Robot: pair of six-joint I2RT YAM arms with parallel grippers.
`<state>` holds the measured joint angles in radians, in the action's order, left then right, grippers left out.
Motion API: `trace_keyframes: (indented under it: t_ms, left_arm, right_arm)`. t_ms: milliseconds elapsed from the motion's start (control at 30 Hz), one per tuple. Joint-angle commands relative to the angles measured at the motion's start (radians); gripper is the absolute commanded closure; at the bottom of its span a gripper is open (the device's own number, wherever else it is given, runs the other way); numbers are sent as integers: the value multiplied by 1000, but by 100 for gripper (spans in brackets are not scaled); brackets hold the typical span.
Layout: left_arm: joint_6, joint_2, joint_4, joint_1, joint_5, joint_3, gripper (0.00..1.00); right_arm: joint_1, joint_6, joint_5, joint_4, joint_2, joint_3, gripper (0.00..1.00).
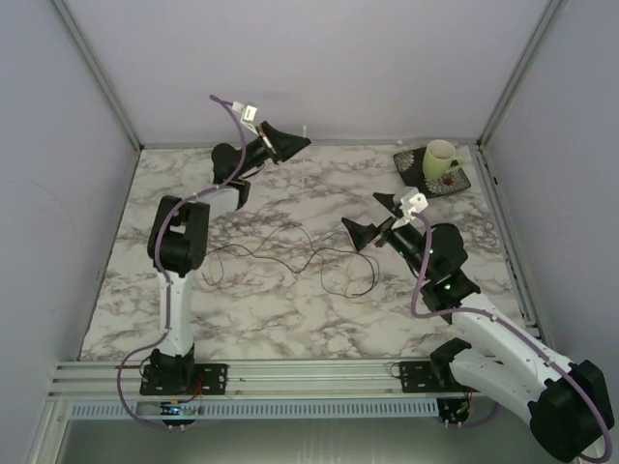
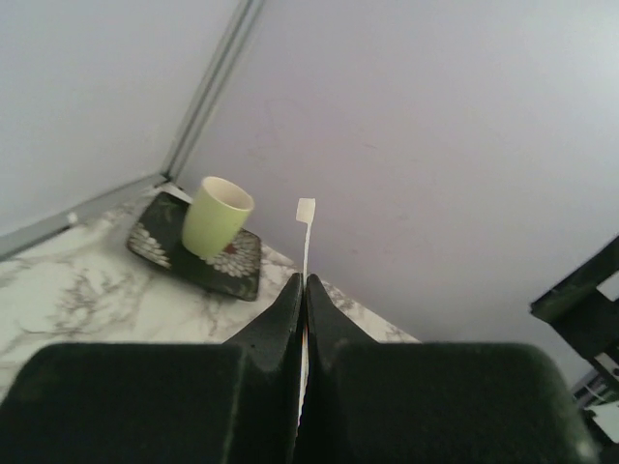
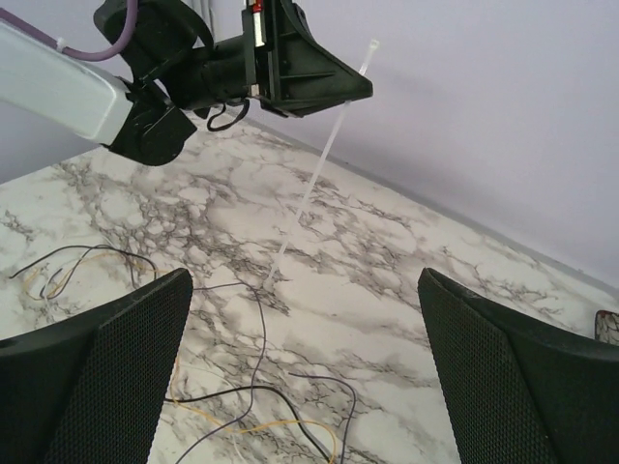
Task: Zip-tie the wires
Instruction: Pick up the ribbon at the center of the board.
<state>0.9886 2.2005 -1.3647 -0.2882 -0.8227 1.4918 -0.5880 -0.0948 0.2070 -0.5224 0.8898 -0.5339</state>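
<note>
Above the far part of the desk (image 1: 242,309), the left fingers (image 2: 285,314) are clenched flat together on a white zip tie (image 2: 306,227), pinching its strap with the square head standing clear past their tips. From the right wrist view the tie's long axis runs on a steep slant, with the head up toward the back wall and the thin tail hanging down toward the marble. I cannot tell whether the tail tip touches the surface. The right fingers (image 3: 106,367) are spread wide, grasping nothing, and face the tie from over the middle of the desk. The wires (image 1: 290,256) lie on the desk between the two arms in slack loops, ungathered, apart from the tie and nearer the right fingers.

My reading: the tie is in hand but not yet round anything, so this is the carrying-in step. Next the strap must come down to the wires and pass under them. The right fingers will then need to catch the thin tail and steer it into the head, a fine aim, and strands this slack may slip out of the loop
</note>
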Motion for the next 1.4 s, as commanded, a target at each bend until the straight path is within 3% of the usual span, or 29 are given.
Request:
trace_keyframes:
  t_ms: [0, 133, 367, 633, 867, 1067, 1367]
  left_arm:
    - [11, 72, -46, 44, -42, 157, 100]
    - [-100, 140, 100, 61, -61, 256, 100]
    - [-102, 239, 102, 90, -65, 291, 100]
    - [-154, 217, 78, 90, -59, 115, 100]
    - [-107, 137, -76, 90, -20, -121, 100]
    - [-109, 72, -87, 92, -25, -244, 100]
    - [-119, -3, -90, 83, -37, -385, 100]
  right_arm:
    - [-15, 28, -21, -70, -14, 17, 1]
    - [-14, 36, -35, -59, -14, 28, 1]
    - [-15, 38, -45, -48, 1, 37, 1]
    - [-16, 35, -37, -51, 20, 41, 1]
    - [-29, 82, -35, -7, 31, 35, 1]
    - [-89, 233, -81, -102, 39, 91, 1]
    - [-220, 427, -96, -96, 162, 43, 1]
